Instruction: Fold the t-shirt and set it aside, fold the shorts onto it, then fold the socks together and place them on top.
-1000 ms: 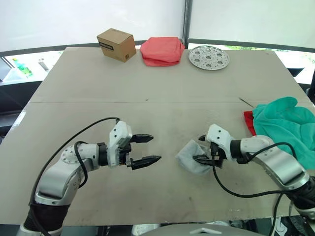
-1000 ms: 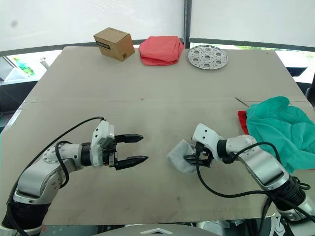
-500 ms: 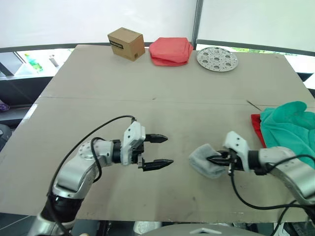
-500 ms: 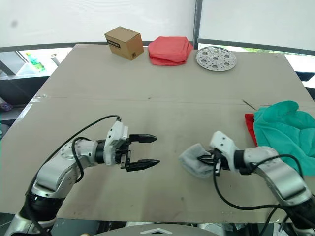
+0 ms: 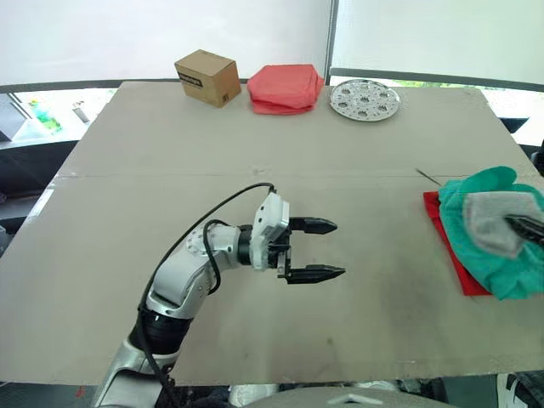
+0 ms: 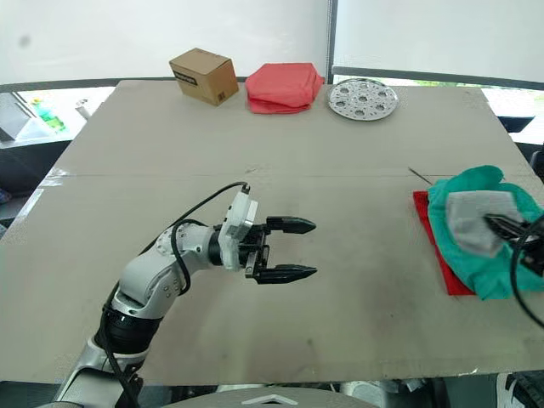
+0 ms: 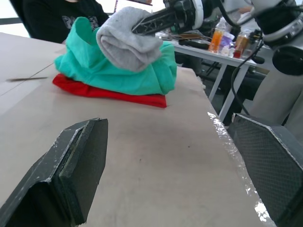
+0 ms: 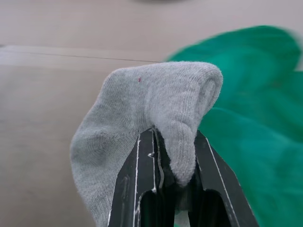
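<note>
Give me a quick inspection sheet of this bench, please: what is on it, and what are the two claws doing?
Surface: tan table, a seam running across it.
Job's things: red t-shirt folded at the robot's right edge; teal shorts piled on it; grey socks bundled in the right gripper, over the shorts.
Clutter: cardboard box, folded salmon-pink cloth, perforated metal disc along the far edge.
Grippers: left gripper open, empty, over bare table; right gripper shut on the socks.
Cables: black cable looping along the left arm.
Surroundings: a second table with bottles in the left wrist view.
</note>
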Tool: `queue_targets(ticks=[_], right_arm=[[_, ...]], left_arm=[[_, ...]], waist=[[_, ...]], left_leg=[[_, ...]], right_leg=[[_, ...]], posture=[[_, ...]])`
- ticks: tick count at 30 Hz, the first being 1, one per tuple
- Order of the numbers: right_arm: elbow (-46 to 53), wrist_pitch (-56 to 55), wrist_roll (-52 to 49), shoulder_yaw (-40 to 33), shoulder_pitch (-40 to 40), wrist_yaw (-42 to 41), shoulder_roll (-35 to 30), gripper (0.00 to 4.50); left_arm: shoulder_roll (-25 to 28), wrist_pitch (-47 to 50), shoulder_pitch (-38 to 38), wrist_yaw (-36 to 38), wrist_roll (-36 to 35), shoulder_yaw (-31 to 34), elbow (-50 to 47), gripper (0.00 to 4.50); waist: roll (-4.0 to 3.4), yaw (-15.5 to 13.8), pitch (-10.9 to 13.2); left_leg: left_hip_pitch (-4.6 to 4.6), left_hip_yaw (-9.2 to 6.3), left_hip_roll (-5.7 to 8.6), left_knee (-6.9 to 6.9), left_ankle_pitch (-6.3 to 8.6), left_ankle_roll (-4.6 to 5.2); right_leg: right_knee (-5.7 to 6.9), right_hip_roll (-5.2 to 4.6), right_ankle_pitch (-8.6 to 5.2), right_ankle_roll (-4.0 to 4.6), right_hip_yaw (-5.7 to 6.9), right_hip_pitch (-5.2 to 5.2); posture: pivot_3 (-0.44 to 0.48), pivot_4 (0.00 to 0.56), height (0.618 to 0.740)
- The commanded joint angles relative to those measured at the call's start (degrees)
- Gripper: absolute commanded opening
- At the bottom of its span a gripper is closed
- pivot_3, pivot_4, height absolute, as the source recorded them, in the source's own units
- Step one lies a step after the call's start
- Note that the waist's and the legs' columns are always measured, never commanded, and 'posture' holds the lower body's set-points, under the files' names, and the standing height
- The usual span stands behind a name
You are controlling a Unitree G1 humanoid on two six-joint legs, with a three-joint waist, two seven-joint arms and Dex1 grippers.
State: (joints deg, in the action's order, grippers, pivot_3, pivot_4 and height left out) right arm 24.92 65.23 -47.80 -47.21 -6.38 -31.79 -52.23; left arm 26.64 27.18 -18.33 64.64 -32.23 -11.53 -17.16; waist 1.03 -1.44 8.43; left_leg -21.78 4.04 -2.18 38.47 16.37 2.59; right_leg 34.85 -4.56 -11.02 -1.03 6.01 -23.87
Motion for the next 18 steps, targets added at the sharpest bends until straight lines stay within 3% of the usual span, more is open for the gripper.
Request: queue_targets(ticks=[1, 7, 11, 14, 18], right_arm=[[-7.5, 0.0, 4.0, 3.7, 4.4, 1.4, -4.9, 0.02], [-25.0, -5.3, 12.6, 19.2, 15.2, -1.3, -9.6, 0.02], [-39.3, -14.7, 24.6, 30.8, 21.5, 1.4, -9.6, 0.02], [-42.6, -18.7, 28.2, 31.7, 21.7, 2.0, -10.4, 0.02], [-33.4, -15.8, 22.5, 18.6, 17.8, 0.5, -8.4, 0.02]], left_arm=[[-0.6, -0.9, -0.8, 0.2, -0.3, -0.4, -0.5, 4.50], [-0.7, -1.4, -0.4, -1.1, 0.7, 0.0, -1.0, 4.50], [-0.5, -1.9, 0.5, -2.4, 1.6, -0.2, -1.9, 4.50], [-0.4, -1.8, 0.8, -3.1, 1.7, -0.2, -2.5, 4.50], [0.3, -1.8, 1.4, -3.1, 1.4, 0.3, -2.6, 4.50]], waist=[[0.01, 0.5, 0.0], [0.04, 0.6, 0.0], [0.03, 0.3, 0.0], [0.01, 0.1, 0.0], [-0.02, -0.1, 0.0]], left_leg=[[0.01, 0.01, 0.01, -0.02, 0.00, 0.00], [-0.01, 0.02, 0.02, -0.03, 0.00, 0.01], [-0.06, 0.03, 0.04, -0.03, 0.00, 0.01], [-0.09, 0.05, 0.05, -0.02, 0.00, 0.02], [-0.11, 0.06, 0.04, -0.03, 0.00, 0.02]], right_leg=[[0.00, -0.01, 0.00, 0.00, -0.04, -0.01], [-0.03, 0.09, 0.00, 0.00, -0.36, -0.03], [-0.06, 0.08, 0.01, -0.02, -0.40, -0.06], [-0.07, 0.06, 0.09, -0.15, -0.41, -0.07], [-0.09, 0.06, 0.15, -0.26, -0.41, -0.06]], posture=[[0.000, 0.150, 0.740], [0.000, 0.150, 0.740], [0.000, 0.150, 0.740], [0.000, 0.150, 0.740], [0.000, 0.150, 0.740]])
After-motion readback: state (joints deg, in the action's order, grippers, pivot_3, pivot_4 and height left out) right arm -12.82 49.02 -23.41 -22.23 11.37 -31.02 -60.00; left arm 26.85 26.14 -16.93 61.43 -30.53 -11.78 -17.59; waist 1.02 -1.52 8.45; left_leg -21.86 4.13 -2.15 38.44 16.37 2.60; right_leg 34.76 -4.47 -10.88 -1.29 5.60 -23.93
